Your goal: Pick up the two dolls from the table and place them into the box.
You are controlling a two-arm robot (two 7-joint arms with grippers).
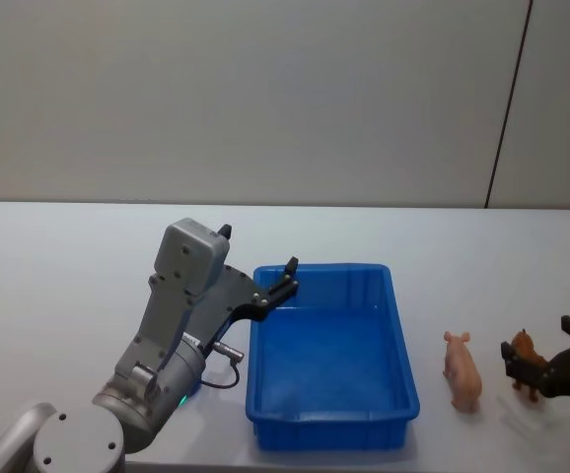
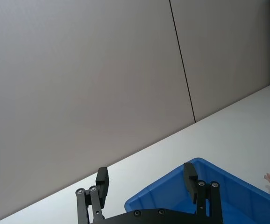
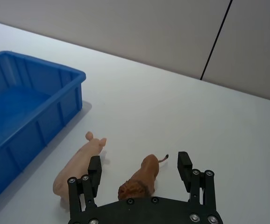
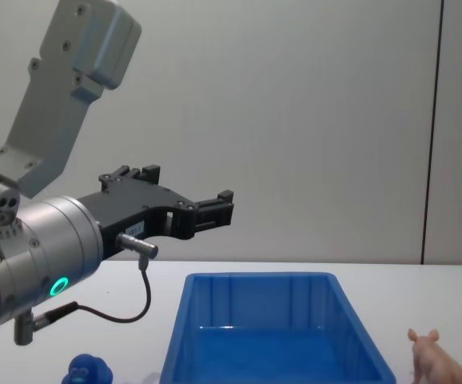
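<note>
**Right gripper [image 3: 139,161] straddling brown animal [image 3: 142,177]; left gripper [image 2: 145,172] hanging over box [image 3: 55,77]**

Right wrist view: right gripper is sitting wide open, one finger on either side of the brown animal. Pink pig [image 3: 76,170] is resting just beside it, between the animal and the blue box.

Head view: both toys are sitting on the table [image 1: 68,296], right of the box.

Left wrist view: left gripper is hovering with fingers spread.

Chest view: left gripper is hanging above the box's far left corner. Blue figure [image 4: 87,370] is sitting on the table, left of the box.

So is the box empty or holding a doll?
Empty: the box has a bare blue floor. The pig and brown animal are on the table beside it, the animal within the open right gripper.
</note>
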